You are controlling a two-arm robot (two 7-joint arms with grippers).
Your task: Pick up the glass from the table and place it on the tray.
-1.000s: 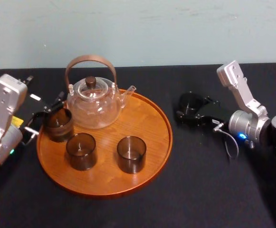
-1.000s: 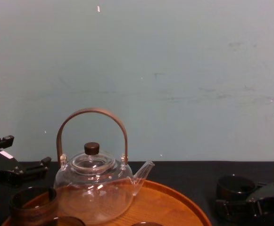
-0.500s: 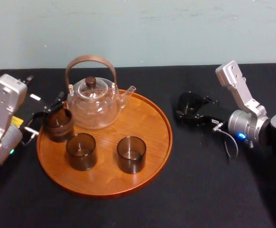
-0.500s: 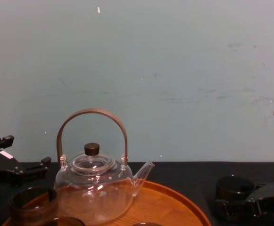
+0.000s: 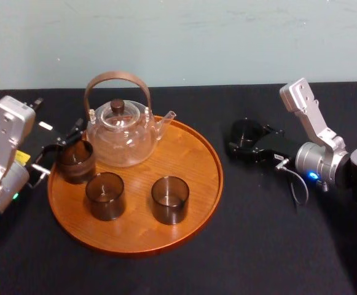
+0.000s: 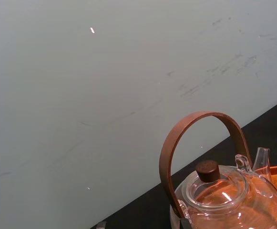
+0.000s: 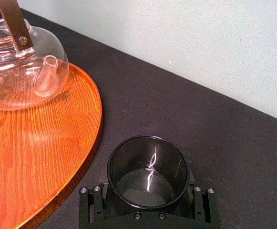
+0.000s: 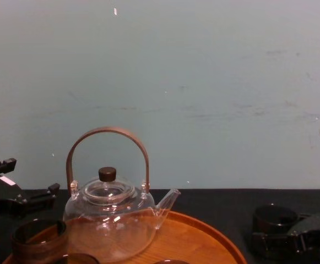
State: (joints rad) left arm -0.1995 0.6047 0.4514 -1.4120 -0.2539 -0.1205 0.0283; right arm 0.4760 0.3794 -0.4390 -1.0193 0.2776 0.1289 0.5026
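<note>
Right wrist view: glass (image 7: pixel 147 174) btwn right gripper (image 7: pixel 148 204) jaws.

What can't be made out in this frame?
Whether the right gripper grips the table glass: head view, black on black cloth.
Whether the left gripper touches the left tray glass: head view, too dark.
Two front glasses: chest view, cut by bottom edge.

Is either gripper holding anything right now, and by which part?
Right gripper grips the dark glass by its lower wall, right of the tray. Left gripper, at the tray's left edge: holding nothing.
</note>
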